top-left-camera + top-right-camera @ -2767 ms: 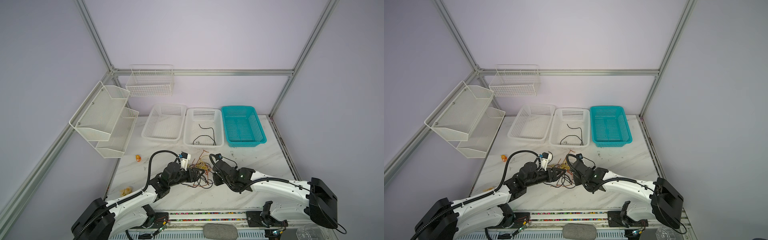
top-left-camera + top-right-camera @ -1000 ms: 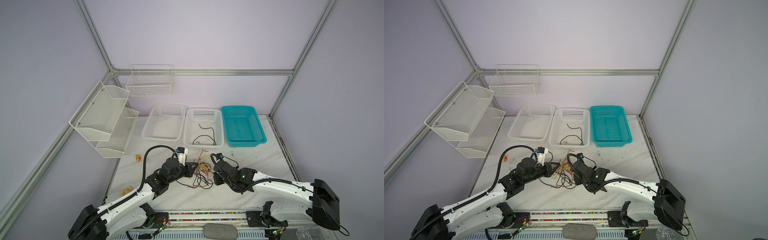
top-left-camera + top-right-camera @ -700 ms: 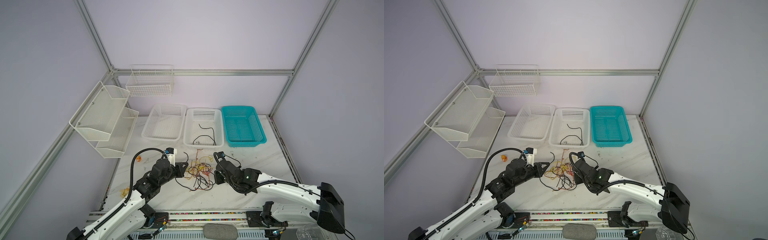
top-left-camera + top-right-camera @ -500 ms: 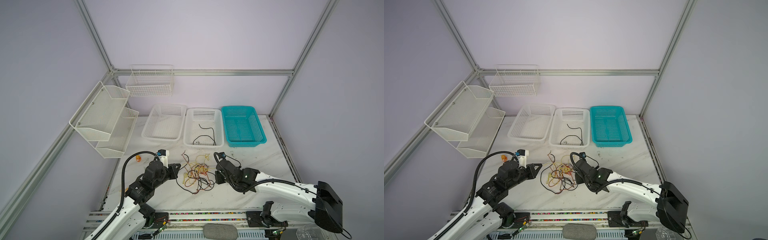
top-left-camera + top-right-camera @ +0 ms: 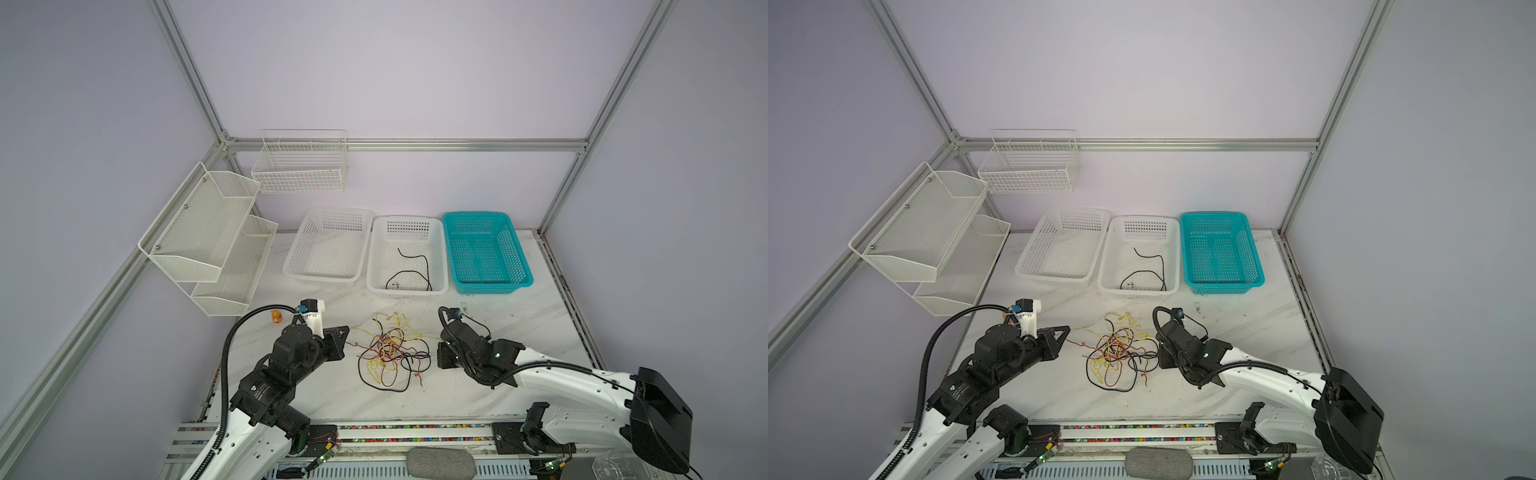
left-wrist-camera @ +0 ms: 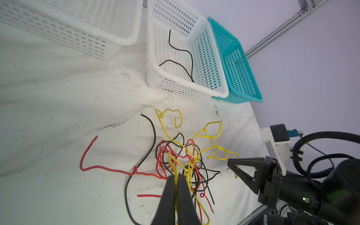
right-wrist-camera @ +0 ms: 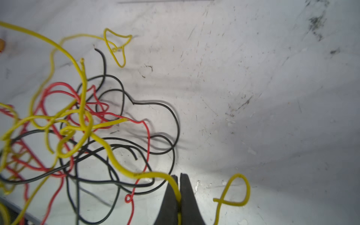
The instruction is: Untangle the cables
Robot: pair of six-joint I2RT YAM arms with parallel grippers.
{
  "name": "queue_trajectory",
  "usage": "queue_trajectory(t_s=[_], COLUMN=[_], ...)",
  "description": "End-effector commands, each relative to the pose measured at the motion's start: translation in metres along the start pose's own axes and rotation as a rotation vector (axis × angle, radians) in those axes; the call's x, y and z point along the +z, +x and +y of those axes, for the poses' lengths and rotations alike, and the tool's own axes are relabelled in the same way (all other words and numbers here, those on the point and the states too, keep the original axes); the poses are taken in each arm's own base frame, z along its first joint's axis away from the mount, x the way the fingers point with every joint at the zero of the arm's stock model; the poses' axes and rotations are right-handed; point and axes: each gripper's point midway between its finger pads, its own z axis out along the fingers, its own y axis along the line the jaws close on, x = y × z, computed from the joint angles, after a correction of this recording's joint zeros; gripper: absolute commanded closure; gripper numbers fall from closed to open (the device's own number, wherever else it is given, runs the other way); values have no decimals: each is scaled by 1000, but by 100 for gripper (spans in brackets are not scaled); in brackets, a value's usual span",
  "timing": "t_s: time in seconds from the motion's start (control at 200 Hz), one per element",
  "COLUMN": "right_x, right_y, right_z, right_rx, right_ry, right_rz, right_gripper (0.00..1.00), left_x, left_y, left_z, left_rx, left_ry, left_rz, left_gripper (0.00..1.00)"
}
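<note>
The cables (image 5: 390, 353) (image 5: 1116, 353) lie in a loose tangle of black, yellow and red wires on the white table, between the two grippers in both top views. My left gripper (image 5: 345, 332) (image 6: 176, 176) is at the tangle's left side, shut on a yellow cable (image 6: 176, 167) that runs between its fingers. At the right side, my right gripper (image 5: 441, 355) (image 7: 178, 176) is shut on another yellow cable (image 7: 155, 175) whose free end curls beyond the jaws. One black cable (image 5: 411, 270) lies alone in the middle white basket (image 5: 376, 249).
Three baskets stand in a row at the back: a white one (image 5: 299, 257), the middle white one, and a teal one (image 5: 517, 249). Wire shelves (image 5: 208, 237) hang on the left wall. A small orange object (image 5: 276, 316) sits near the left table edge.
My left arm has drawn back to the left with its yellow cable, and the tangle has spread out more. The right gripper has stayed nearly in place.
</note>
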Motion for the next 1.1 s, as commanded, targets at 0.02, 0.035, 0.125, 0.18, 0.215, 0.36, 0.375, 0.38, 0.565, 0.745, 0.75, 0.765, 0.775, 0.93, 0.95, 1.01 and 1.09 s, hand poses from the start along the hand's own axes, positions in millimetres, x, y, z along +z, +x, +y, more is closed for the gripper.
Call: queue_trajectory(t_s=[0.02, 0.035, 0.125, 0.18, 0.215, 0.36, 0.375, 0.38, 0.565, 0.745, 0.75, 0.765, 0.775, 0.93, 0.95, 1.01, 1.09], right_x=[-18, -17, -7, 0, 4, 9, 9, 9, 20, 16, 16, 15, 14, -3, -4, -6, -3], right_y=[-36, -38, -44, -48, -51, -71, -73, -74, -78, -59, -58, -57, -56, -61, -62, -65, -65], right_z=[7, 9, 18, 26, 32, 58, 60, 61, 84, 105, 106, 108, 109, 117, 117, 118, 118], right_rx=[53, 52, 25, 9, 2, -29, -34, -36, -71, -69, -69, -70, -70, -66, -65, -77, -97], right_ry=[-61, -67, -70, -82, -98, -179, -184, -186, -278, -461, -466, -481, -493, -560, -557, -545, -525], right_rz=[-170, -174, -169, -173, -180, -242, -251, -253, -247, -203, -200, -197, -195, -218, -223, -224, -214], right_gripper=[100, 100, 100, 100, 100, 100, 100, 100, 100, 100, 100, 100, 100, 100, 100, 100, 100], left_x=[-4, -3, 1, 3, 6, 12, 12, 12, 15, 22, 22, 24, 24, 31, 31, 29, 24], left_y=[-19, -18, -14, -11, -9, 0, 1, 1, 11, 24, 24, 26, 26, 29, 29, 25, 16], left_z=[-30, -31, -37, -40, -41, -40, -41, -41, -39, -28, -28, -26, -25, -19, -19, -22, -31], left_rx=[13, 12, 5, 3, 1, 3, 4, 6, 11, -12, -13, -15, -15, -14, -14, -15, -14], left_ry=[128, 135, 188, 214, 226, 241, 244, 245, 280, 274, 273, 268, 268, 238, 235, 235, 250], left_rz=[-50, -47, -33, -25, -16, 13, 15, 15, 22, 28, 29, 33, 32, 42, 42, 44, 35], left_gripper=[100, 100, 100, 100, 100, 100, 100, 100, 100, 100, 100, 100, 100, 100, 100, 78, 56])
